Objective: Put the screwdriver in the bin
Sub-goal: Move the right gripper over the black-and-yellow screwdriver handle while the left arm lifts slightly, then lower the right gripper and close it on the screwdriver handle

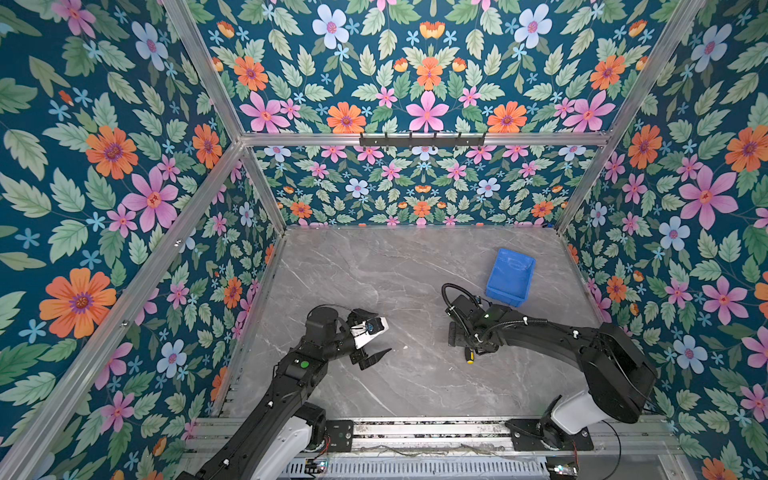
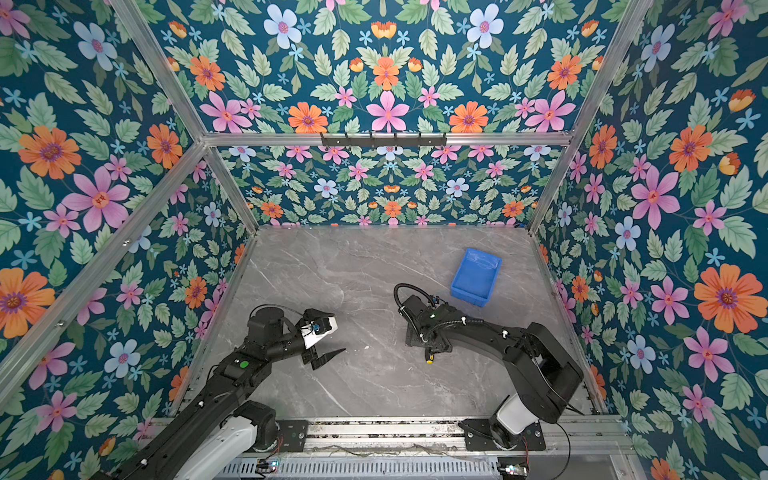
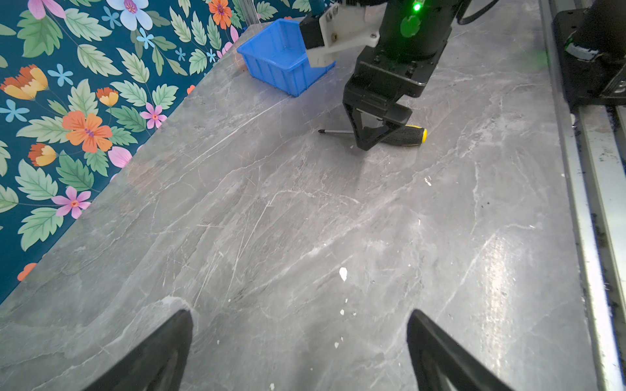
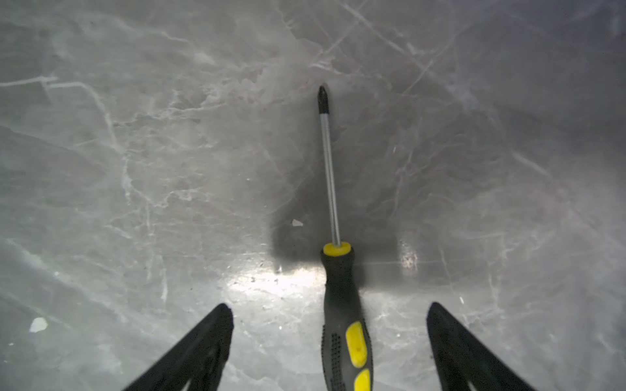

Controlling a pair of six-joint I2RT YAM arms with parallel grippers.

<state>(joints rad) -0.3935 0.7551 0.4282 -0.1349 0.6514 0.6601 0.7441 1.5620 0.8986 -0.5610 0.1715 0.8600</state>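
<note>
Screwdriver (image 4: 338, 287): slim silver shaft, dark cross tip, black knurled handle, yellow collar, yellow insets, yellow butt. Lies flat on bench (image 1: 374, 270), right half, nearer front edge. Blue bin (image 1: 505, 297) apart from it, near right edge. Right gripper (image 4: 329, 308) lowered over handle, fingers spread either side, not touching. Left gripper (image 3: 299, 313) fingers spread, empty, above bench's left-front part.
</note>
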